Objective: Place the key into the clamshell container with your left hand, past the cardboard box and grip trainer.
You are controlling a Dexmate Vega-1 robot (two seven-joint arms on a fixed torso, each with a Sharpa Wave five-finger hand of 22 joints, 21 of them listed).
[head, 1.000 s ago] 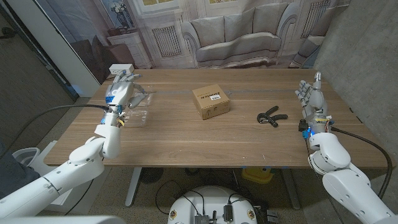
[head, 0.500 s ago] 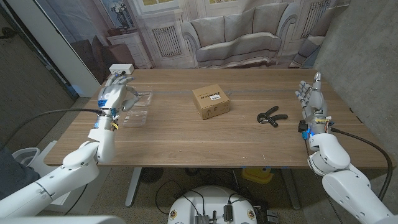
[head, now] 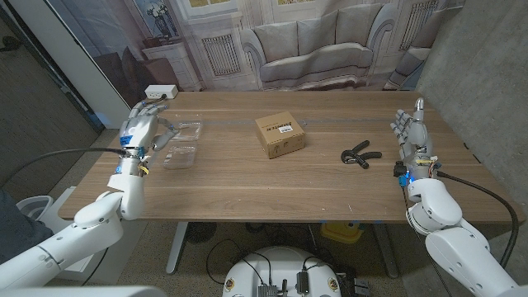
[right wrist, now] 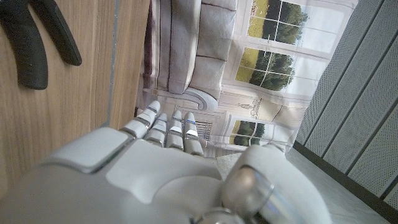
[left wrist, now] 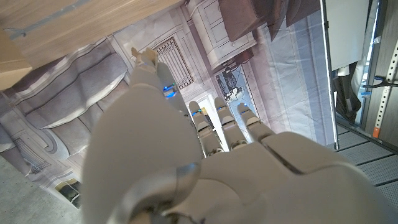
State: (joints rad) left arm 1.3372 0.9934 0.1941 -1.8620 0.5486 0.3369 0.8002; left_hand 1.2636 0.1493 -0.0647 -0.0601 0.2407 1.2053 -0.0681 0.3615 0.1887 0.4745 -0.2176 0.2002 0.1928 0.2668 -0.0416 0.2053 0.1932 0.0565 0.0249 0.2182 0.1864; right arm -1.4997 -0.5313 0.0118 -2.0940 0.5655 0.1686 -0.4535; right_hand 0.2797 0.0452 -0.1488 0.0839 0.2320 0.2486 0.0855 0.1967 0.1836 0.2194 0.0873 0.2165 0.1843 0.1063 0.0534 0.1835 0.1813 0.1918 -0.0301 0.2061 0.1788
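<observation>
On my head view the left robot hand (head: 140, 130) stands raised at the far left of the table (head: 247, 186), fingers forward and close together, nothing held in it that I can make out; in the left wrist view I see the same robot hand (left wrist: 205, 155) from behind, its fingers (left wrist: 219, 121) straight and close side by side against the backdrop. Just right of it lies the clear clamshell container (head: 180, 145), open, one half nearer me and the other half farther back; whether the key sits inside I cannot tell, the plastic is too small and glary. At the far left edge of the table, behind the hand, rests a small white box (head: 159, 91). Moving right, the cardboard box (head: 280, 134) stands about mid-table with a label on top; well right of that the black grip trainer (head: 359, 155) lies flat, handles splayed, and its handles (right wrist: 37, 43) show again in my right wrist view. Near the right edge the right robot hand (head: 412, 132) is held above the table with fingers pointing up and held together, gripping nothing; it is near the grip trainer but apart from it; from the wrist I see the back of that robot hand (right wrist: 143, 168).
</observation>
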